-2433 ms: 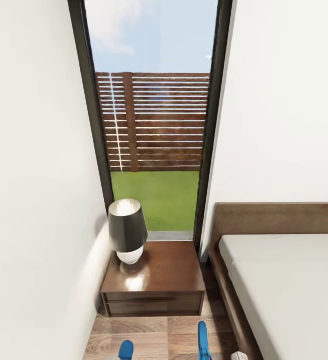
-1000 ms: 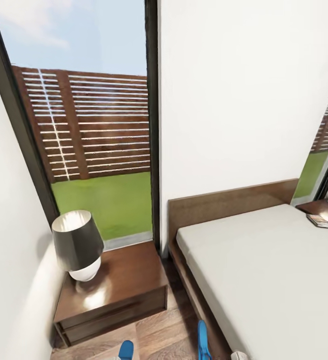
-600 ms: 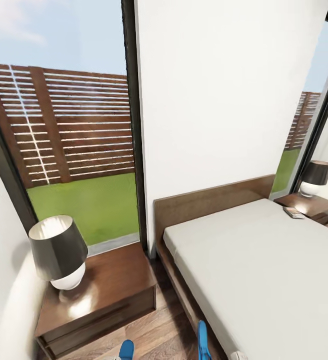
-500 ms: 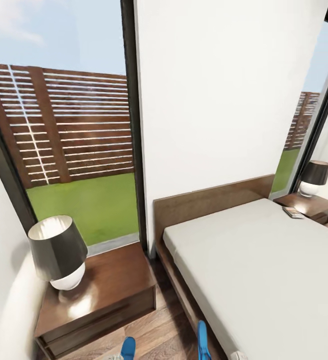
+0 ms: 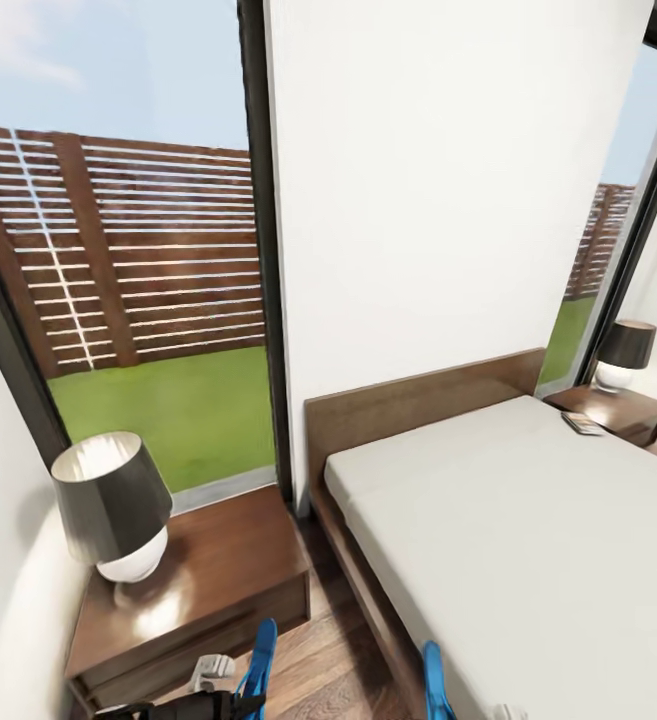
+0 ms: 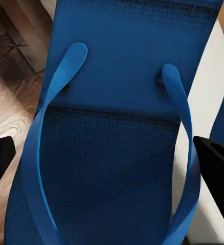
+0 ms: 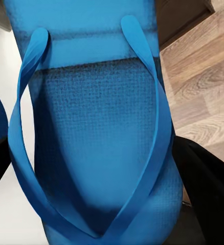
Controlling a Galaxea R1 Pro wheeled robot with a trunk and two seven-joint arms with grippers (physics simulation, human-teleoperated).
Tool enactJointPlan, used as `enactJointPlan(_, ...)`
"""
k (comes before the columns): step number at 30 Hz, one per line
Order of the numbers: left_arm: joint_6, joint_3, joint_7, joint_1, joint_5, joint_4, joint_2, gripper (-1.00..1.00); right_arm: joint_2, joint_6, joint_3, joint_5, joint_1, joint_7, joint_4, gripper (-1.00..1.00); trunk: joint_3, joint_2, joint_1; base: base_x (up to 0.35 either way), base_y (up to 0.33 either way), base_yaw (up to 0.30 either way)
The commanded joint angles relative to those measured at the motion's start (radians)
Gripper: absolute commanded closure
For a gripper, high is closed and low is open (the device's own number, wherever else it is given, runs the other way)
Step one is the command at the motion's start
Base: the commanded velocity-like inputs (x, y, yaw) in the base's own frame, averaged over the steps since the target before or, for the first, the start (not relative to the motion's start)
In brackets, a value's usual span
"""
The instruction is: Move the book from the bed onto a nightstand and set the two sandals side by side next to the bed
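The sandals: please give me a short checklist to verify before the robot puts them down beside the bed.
1. Left sandal between the left end effector fingers: ok.
2. Right sandal between the right end effector fingers: ok.
3. Bare wood floor between near nightstand and bed: ok.
4. Book on far nightstand, off the bed: no.
5. Grip firmness: cannot tell.

White walls; plank floor — tall windows.
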Motion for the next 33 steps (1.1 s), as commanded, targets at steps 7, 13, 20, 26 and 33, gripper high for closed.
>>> enactJointPlan(7,0.012,-0.007,-0.003,0.002,0.013,0.000,0.005,1.00,-0.003,0.008,0.006,-0.011,-0.001,0.002,-0.001,1.00,-0.001,-0.001,0.001,0.000,0.000,-0.265)
enactJointPlan(13,0.012,-0.007,0.001,0.002,0.013,0.000,0.005,1.00,-0.003,0.008,0.006,-0.011,-0.001,0.002,-0.001,1.00,-0.001,-0.001,0.001,0.000,0.000,-0.289)
enactJointPlan(20,0.012,-0.007,0.002,0.002,0.013,0.000,0.003,1.00,-0.003,0.008,0.006,-0.011,-0.001,0.002,-0.001,1.00,-0.001,-0.001,0.001,0.000,0.000,-0.289)
enactJointPlan(26,0.012,-0.008,0.002,0.002,0.013,0.000,0.002,1.00,-0.003,0.008,0.006,-0.011,-0.001,0.002,-0.001,1.00,-0.001,-0.001,0.001,0.000,0.000,-0.289)
enactJointPlan(33,0.012,-0.007,0.002,0.002,0.013,0.001,0.001,1.00,-0.003,0.008,0.006,-0.011,-0.001,0.002,-0.001,1.00,-0.001,-0.001,0.001,0.000,0.000,-0.289)
